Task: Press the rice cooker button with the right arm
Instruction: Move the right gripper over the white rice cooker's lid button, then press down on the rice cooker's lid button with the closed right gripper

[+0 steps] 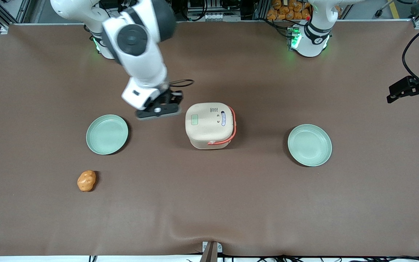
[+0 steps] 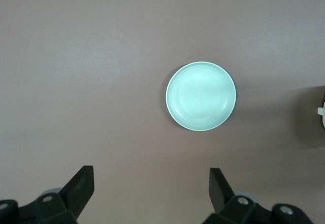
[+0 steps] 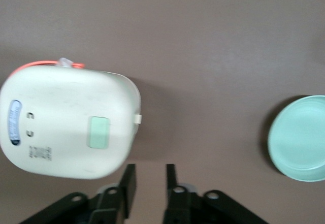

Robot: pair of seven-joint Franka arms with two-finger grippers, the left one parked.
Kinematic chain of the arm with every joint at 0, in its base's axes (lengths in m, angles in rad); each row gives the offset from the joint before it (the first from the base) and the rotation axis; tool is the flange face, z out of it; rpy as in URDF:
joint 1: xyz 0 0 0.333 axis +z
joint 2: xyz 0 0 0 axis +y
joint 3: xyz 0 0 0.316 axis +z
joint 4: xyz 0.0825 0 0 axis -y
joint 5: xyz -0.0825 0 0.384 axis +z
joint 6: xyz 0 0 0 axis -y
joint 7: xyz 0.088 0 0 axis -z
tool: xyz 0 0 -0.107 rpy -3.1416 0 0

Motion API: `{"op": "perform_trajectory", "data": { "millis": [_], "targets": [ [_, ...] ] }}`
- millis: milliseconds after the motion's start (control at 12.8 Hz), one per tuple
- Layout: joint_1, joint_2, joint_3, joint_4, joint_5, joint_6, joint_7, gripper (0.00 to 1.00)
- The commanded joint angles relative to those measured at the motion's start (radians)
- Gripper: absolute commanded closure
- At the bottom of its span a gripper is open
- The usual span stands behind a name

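The cream-white rice cooker (image 1: 209, 125) stands mid-table with its lid down and its salmon-orange handle (image 1: 233, 127) on the side toward the parked arm. The small pale green button (image 1: 194, 119) sits on the lid near the edge facing the working arm. The right arm's black gripper (image 1: 159, 109) hovers above the table beside the cooker, toward the working arm's end, not touching it. In the right wrist view the cooker (image 3: 66, 127) and button (image 3: 98, 132) lie just off the gripper (image 3: 151, 170), whose fingers stand a narrow gap apart with nothing between them.
A pale green plate (image 1: 107, 134) lies toward the working arm's end, also in the right wrist view (image 3: 299, 140). A second plate (image 1: 309, 145) lies toward the parked arm's end. An orange lumpy object (image 1: 86, 181) lies nearer the front camera than the first plate.
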Motion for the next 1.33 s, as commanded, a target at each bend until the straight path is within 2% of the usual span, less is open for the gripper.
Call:
{"op": "perform_trajectory", "data": {
  "millis": [0,546,702,1248],
  "targets": [
    [0.027,0.085,-0.013,0.086,0.01,0.008,0.055,1.0],
    [0.041,0.175,-0.013,0.085,0.039,0.155,0.058,1.0],
    [0.07,0.201,-0.013,0.077,0.036,0.189,0.058,1.0],
    [0.078,0.204,-0.013,0.031,0.036,0.178,0.058,1.0]
  ]
}}
